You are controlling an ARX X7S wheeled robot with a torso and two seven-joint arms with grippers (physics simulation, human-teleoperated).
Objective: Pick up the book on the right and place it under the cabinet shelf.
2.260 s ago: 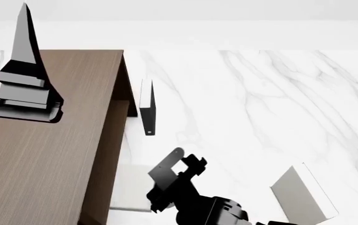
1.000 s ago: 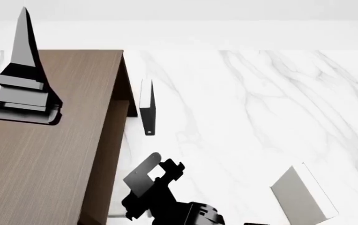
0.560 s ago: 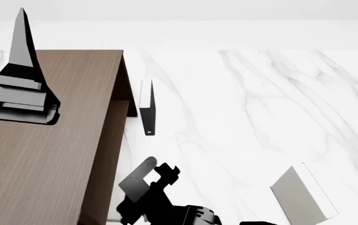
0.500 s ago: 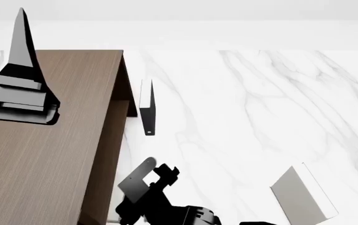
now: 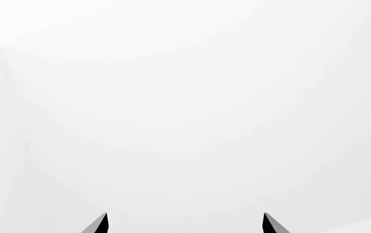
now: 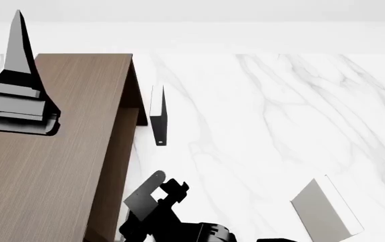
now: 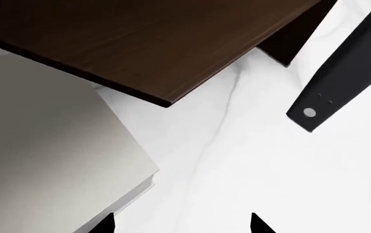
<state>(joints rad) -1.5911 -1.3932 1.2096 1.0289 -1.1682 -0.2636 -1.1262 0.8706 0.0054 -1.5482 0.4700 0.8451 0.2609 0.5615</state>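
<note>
- I am looking at the plain off-white rectangular hardback book lying flat on the white marble table, one part of it tucked beneath the plank top of the tall dark brown wood-grain cabinet.
- In the head view my right arm is blocking that book; I can find no part of it there.
- My right gripper is hovering just off the book's corner, fingers spread, nothing between them.
- My left gripper is raised over the cabinet's far side, fingers apart and empty, facing blank white.
- Judging progress: placement is looking nearly done. How far under the book reaches, I cannot tell.
- The thin black book is standing on edge just beside the cabinet's far corner.
- The greyer pale book is standing on edge well apart, to my right.
- Only my fingertips are showing in either wrist view.
</note>
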